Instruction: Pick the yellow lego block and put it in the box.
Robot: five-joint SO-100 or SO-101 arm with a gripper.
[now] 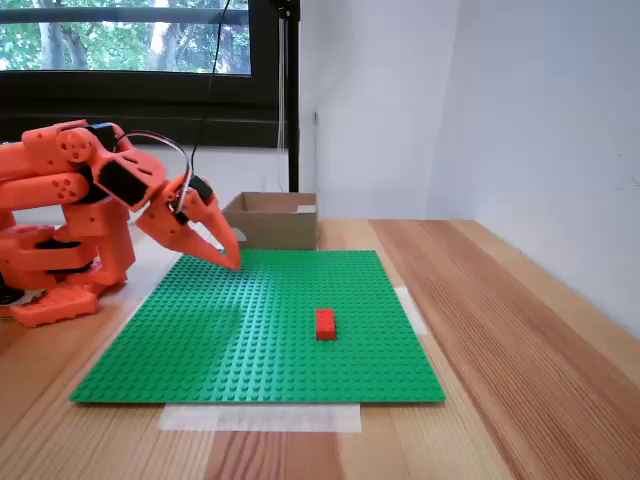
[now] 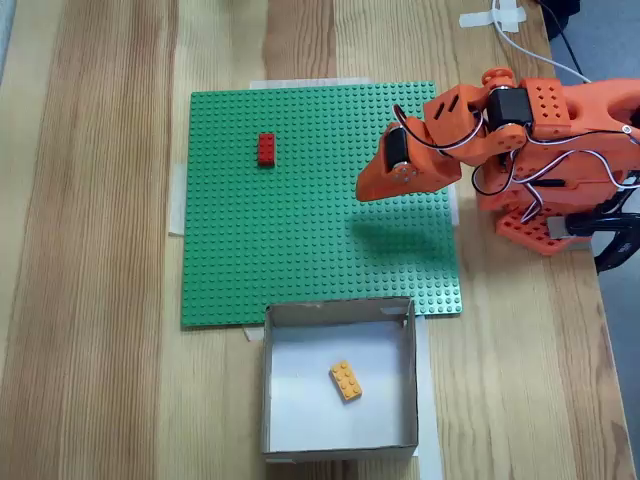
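Note:
The yellow lego block point(image 2: 346, 381) lies flat on the pale floor of the box point(image 2: 340, 312), a little below its middle in the view from above. From the side, the brown cardboard box point(image 1: 270, 222) stands at the far edge of the green baseplate point(image 1: 260, 330). My orange gripper point(image 1: 233, 262) hangs low over the baseplate's side nearest my base, well short of the box. Its fingertips meet at a point and hold nothing. Seen from above, the gripper point(image 2: 365, 190) is over the plate's right side, well apart from the box.
A red lego brick point(image 2: 266, 149) sits on the green baseplate point(image 2: 300, 230), also seen near the plate's middle from the side point(image 1: 325, 323). The arm's orange base point(image 2: 560, 200) stands at the plate's right in the view from above. A white wall point(image 1: 540, 140) borders the table.

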